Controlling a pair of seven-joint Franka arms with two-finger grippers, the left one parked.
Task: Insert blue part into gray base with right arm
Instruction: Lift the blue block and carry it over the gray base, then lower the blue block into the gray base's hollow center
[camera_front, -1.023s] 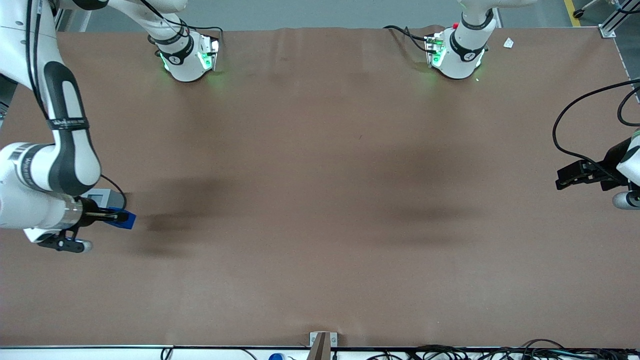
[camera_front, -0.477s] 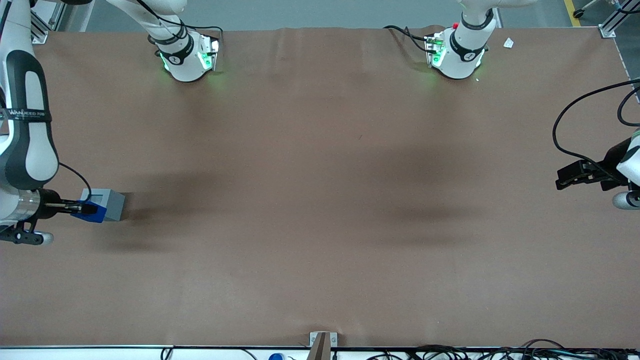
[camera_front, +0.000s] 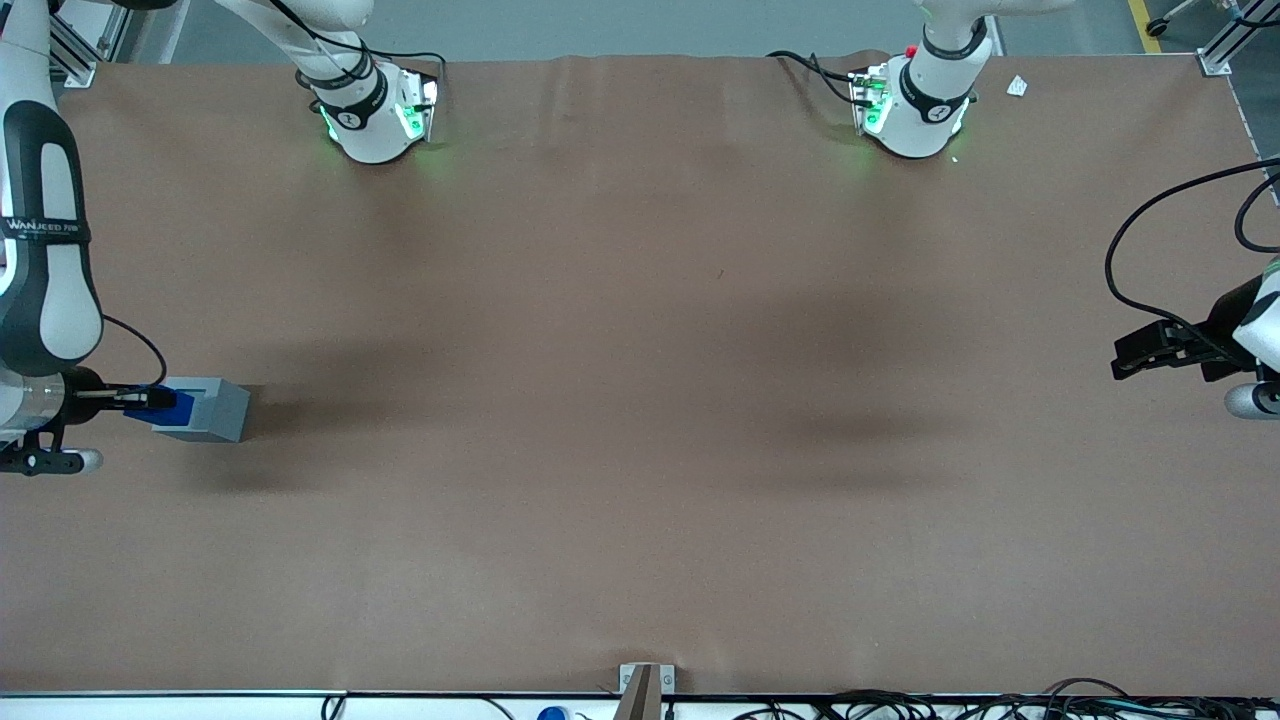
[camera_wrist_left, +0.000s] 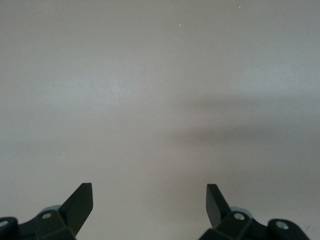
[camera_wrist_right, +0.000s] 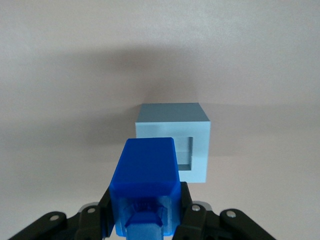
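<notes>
My right arm's gripper (camera_front: 150, 399) hangs at the working arm's end of the table, shut on the blue part (camera_front: 160, 404). In the right wrist view the black jaws clamp both sides of the blue part (camera_wrist_right: 146, 175). The gray base (camera_front: 212, 409) stands on the table directly under and beside it. In the front view the blue part overlaps the base's top edge. The wrist view shows the gray base (camera_wrist_right: 172, 132) with its square recess (camera_wrist_right: 185, 151) partly covered by the blue part, which is held above it.
A brown mat (camera_front: 640, 400) covers the table. Two arm bases (camera_front: 375, 110) (camera_front: 915, 105) stand at the mat's edge farthest from the front camera. A small metal bracket (camera_front: 645, 685) sits at the near edge.
The gripper with the blue part has moved toward the working arm's end of the table and slightly away from the front camera, now over the gray base, which was uncovered as the arm swung off it.
</notes>
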